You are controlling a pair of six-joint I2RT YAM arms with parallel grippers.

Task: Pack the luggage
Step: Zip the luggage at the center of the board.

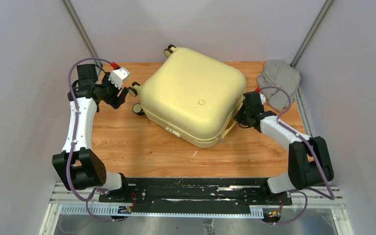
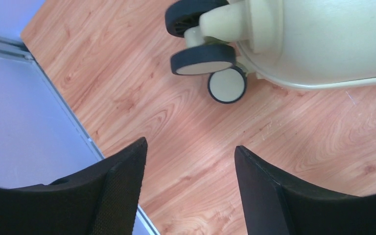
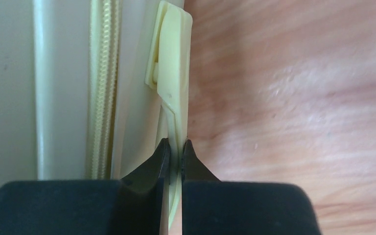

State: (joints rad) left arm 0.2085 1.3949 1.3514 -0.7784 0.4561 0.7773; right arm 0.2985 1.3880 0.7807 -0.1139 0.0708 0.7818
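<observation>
1. Lid down: the luggage lies flat mid-table, shell shut over its base, wheels pointing to the far-left side.
2. Progress, my read: the lid is closed and I'm at the zip stage. The seam near the front-right corner looks loose, w/ a bit of pale tape sticking out, so the zip likely isn't run all the way. How much is zipped, I can't tell.
3. A grey garment sits crumpled at the far-right corner, outside the case and well apart from it. Whether it was meant to go in, I can't tell; nothing of the inside shows.
4. Right arm: elbow bent, forearm reaching in over the table to the case's right edge. The right gripper is pinched nearly closed on the flat pale-yellow carry handle, just beside the zipper track.
5. Left arm: stretched up the left side, wrist turned in toward the wheels. The left gripper stands wide, holding nothing, fingers over bare wood near the wheels but not touching them.
6. Left to do, as I judge it: draw the zip around the seam; the left arm could steady the shell.
</observation>
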